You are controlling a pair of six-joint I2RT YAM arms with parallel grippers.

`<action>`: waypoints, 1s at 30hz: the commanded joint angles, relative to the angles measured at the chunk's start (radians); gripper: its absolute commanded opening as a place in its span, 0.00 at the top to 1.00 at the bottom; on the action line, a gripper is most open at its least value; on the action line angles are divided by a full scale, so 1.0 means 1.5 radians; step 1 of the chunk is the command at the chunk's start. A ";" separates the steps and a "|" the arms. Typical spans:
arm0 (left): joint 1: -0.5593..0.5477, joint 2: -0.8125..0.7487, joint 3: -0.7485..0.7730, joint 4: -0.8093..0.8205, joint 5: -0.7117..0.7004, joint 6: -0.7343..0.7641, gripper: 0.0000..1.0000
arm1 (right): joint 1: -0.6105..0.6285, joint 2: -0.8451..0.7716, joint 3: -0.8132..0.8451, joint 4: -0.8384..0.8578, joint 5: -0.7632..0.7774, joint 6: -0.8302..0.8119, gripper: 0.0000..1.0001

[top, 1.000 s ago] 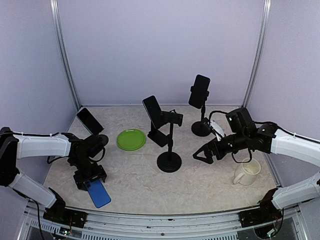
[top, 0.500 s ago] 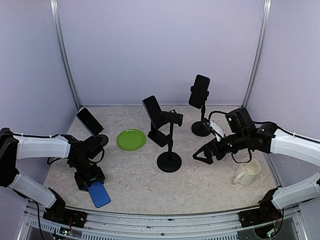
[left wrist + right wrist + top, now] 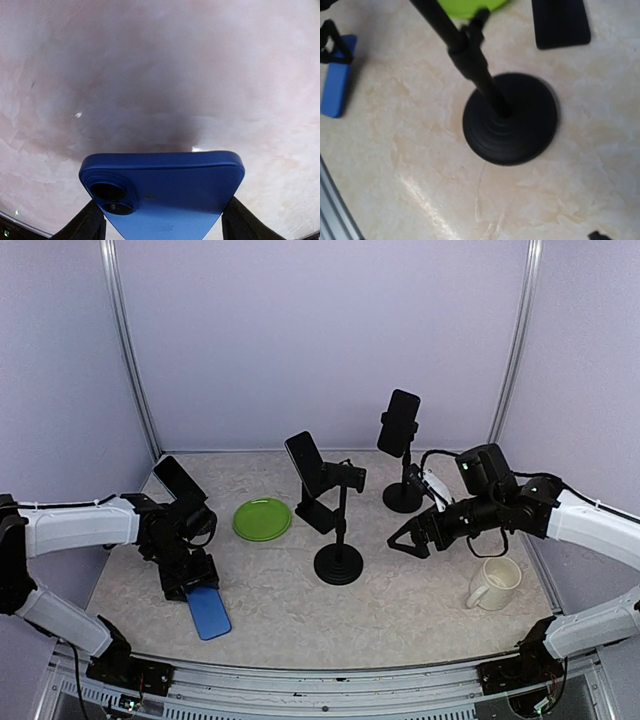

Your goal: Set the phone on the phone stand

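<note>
A blue phone [image 3: 208, 612] shows back side up near the table's front left edge, its camera end [image 3: 107, 197] at my left gripper [image 3: 188, 578]. The left gripper [image 3: 160, 222] is shut on the phone, one black finger [image 3: 87, 225] on each long edge. A tall black phone stand [image 3: 338, 565] with a round base [image 3: 510, 120] stands mid-table, its clamp head [image 3: 346, 477] holding nothing. My right gripper [image 3: 405, 543] hangs open just right of that base, holding nothing.
Black phones sit on other stands: one at the back [image 3: 398, 423], one on a low holder [image 3: 305, 462] by the tall stand, one at the left [image 3: 178, 480]. A green plate [image 3: 263, 519] lies left of centre. A white mug [image 3: 495, 585] stands at the right.
My left gripper has closed in on the blue phone and drawn it back from the front edge, toward the right. The right arm has risen slightly.
</note>
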 commanded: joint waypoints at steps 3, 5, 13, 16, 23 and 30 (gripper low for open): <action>-0.036 -0.015 0.135 0.057 -0.010 0.093 1.00 | 0.004 -0.059 0.065 -0.081 -0.011 0.023 0.06; -0.052 -0.021 0.171 0.072 -0.019 0.111 1.00 | 0.004 -0.075 0.084 -0.096 -0.020 0.023 0.08; -0.075 -0.062 0.231 0.147 -0.002 0.203 1.00 | 0.004 -0.096 0.181 -0.085 -0.104 0.016 0.14; -0.076 -0.086 0.254 0.171 0.021 0.267 1.00 | 0.004 -0.080 0.216 -0.072 -0.133 0.010 0.17; -0.094 -0.157 0.320 0.246 0.115 0.394 1.00 | 0.005 -0.028 0.292 -0.044 -0.193 -0.005 0.18; -0.113 -0.171 0.399 0.331 0.235 0.431 1.00 | 0.019 0.046 0.345 0.032 -0.257 0.003 0.08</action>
